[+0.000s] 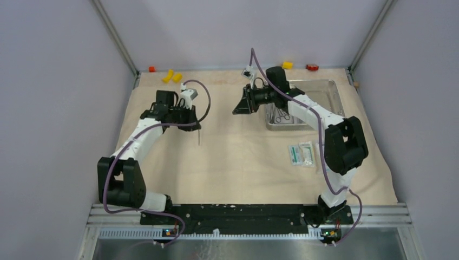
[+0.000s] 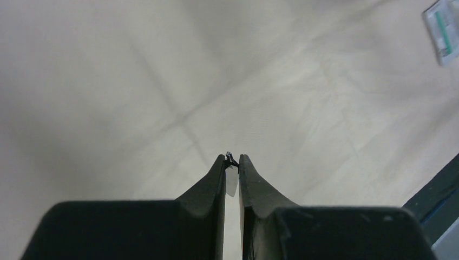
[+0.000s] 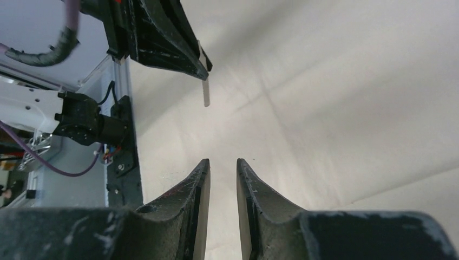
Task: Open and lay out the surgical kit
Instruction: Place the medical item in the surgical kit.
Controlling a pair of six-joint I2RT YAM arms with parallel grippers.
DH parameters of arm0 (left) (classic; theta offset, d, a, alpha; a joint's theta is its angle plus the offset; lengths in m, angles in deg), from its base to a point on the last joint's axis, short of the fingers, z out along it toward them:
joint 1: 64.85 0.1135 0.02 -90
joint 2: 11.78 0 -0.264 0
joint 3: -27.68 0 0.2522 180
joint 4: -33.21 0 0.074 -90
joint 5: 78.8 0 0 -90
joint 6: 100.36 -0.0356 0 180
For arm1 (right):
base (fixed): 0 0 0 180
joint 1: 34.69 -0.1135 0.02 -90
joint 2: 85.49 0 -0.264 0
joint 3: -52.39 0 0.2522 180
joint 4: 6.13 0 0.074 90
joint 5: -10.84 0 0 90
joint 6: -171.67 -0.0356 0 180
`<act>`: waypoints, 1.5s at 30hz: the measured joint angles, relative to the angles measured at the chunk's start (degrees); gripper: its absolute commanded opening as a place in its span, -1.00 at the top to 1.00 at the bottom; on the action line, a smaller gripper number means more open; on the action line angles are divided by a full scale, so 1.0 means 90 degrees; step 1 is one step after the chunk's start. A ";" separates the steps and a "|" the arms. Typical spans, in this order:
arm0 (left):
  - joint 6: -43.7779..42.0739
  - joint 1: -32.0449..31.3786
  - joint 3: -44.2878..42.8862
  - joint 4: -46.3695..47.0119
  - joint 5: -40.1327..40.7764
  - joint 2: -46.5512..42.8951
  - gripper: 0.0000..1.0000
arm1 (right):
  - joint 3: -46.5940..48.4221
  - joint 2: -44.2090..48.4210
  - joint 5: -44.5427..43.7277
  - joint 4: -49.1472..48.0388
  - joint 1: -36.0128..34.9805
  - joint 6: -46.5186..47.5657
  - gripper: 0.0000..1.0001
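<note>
A thin metal instrument [image 3: 205, 95] is pinched by its top end in the left gripper [image 2: 231, 160] and hung over the beige cloth wrap [image 1: 243, 173] at 10 o'clock. The right gripper [image 3: 222, 165], slightly spread and empty, is pointed at it. The steel tray [image 1: 325, 82] is seen at 1 o'clock. With so little held, the instrument could be twisted loose if knocked.
</note>
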 measured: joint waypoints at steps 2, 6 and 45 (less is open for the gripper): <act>-0.0219 0.0012 -0.0017 -0.0605 0.0447 0.0002 1.00 | -0.0002 0.0136 -0.0197 0.0095 0.0000 0.0160 0.54; -0.0481 0.0097 -0.0027 -0.1532 0.1132 0.0087 1.00 | -0.0010 0.0233 -0.0573 0.0216 0.0000 0.0423 0.55; -0.0636 0.1914 -0.0325 -0.2560 0.2006 0.1982 1.00 | -0.0102 0.0117 -0.0792 0.0325 0.0347 0.0272 0.61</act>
